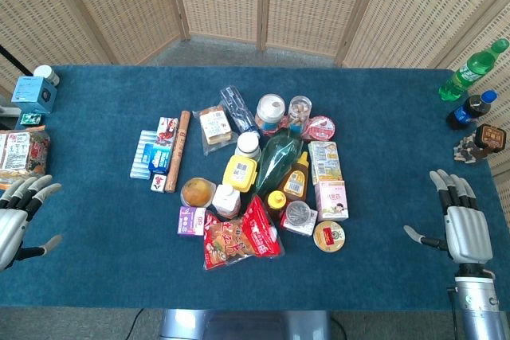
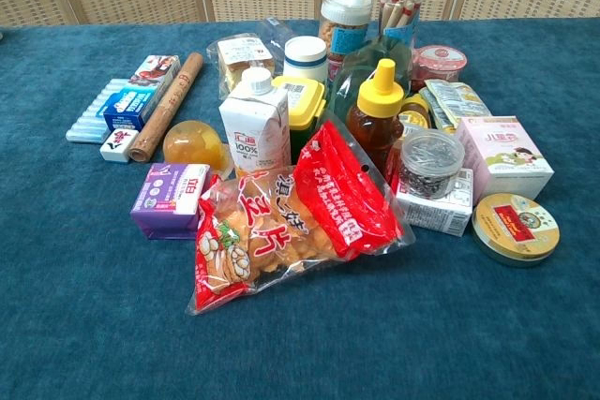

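L hand [image 1: 17, 216] spread, holds nothing, tabletop left edge; R hand [image 1: 460, 224] spread, holds nothing, right edge. Red snack bag [image 1: 239, 238] front of centre pile; round tin [image 1: 329, 236] beside.

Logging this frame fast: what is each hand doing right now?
Left hand: open, fingers apart, holding nothing, held above the table's left edge.
Right hand: open, fingers spread, holding nothing, at the right edge.

Red snack bag [image 2: 291, 222], purple box [image 2: 170, 200], yellow-capped amber bottle [image 2: 377, 124], pink box [image 2: 510, 156], all on a teal tabletop [image 2: 84, 306].
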{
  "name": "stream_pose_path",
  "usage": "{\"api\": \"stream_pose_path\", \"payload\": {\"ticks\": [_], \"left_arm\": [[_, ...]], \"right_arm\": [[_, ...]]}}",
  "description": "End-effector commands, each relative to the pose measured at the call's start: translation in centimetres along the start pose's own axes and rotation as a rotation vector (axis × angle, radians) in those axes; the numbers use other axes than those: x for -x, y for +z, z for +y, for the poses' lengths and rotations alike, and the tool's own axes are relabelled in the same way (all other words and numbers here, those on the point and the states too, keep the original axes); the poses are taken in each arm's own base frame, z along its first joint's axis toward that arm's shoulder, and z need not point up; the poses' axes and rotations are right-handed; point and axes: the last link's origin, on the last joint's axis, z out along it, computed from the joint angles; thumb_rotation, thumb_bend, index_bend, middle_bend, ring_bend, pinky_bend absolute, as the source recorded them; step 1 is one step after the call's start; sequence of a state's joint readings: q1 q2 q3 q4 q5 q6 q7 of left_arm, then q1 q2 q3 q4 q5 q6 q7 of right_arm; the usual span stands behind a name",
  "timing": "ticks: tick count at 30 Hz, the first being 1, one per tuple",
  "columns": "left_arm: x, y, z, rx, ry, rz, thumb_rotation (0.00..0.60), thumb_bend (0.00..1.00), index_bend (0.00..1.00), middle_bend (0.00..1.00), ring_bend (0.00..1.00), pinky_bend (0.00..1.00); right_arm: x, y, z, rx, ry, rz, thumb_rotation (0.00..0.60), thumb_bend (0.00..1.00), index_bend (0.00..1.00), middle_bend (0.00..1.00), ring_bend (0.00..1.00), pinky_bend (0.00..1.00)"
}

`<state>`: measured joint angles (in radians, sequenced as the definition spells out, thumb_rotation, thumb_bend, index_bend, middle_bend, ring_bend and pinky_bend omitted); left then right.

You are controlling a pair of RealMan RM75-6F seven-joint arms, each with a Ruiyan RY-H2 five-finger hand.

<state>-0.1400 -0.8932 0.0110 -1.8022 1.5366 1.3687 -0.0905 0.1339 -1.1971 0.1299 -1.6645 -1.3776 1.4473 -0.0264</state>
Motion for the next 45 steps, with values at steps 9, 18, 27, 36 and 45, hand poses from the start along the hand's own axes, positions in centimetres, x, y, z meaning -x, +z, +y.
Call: {"api": "stream_pose_path", "payload": {"ticks": [9,18,27,36,45], "left_arm": [[0.2,0.3,0.0,0.013,-0.010,-0.007,0.600,0.27,0.16,0.04,0.00,0.00],[0.4,1.4,1.1,0.070,-0.025,-0.107,0.600,0.27,0.14,0.03,0.00,0.00],[1.5,3.4,3.3,0.153,-0.013,-0.280,0.600,0.27,0.05,0.04,0.00,0.00],[2.9,6.1,5.9,0.242,-0.015,-0.387,0.600,0.27,0.01,0.05,0.00,0.00],[4.1,8.7,9.5,0.330,-0.012,-0.472,0.600,0.27,0.00,0.05,0.00,0.00]], "right_arm": [[0.0,0.0,0.0,0.007,0.014,-0.002,0.518,0.00,0.00,0.00,0.00,0.00],[-0.3,-0.4,0.3,0.019,0.014,0.005,0.513,0.00,0.00,0.00,0.00,0.00],[-0.9,-0.5,0.2,0.020,0.003,0.016,0.513,0.00,0.00,0.00,0.00,0.00],[-1.4,-0.9,0.4,0.038,-0.006,0.027,0.511,0.00,0.00,0.00,0.00,0.00],[-1.6,-1.2,0.8,0.054,-0.010,0.035,0.517,0.00,0.00,0.00,0.00,0.00]]}}
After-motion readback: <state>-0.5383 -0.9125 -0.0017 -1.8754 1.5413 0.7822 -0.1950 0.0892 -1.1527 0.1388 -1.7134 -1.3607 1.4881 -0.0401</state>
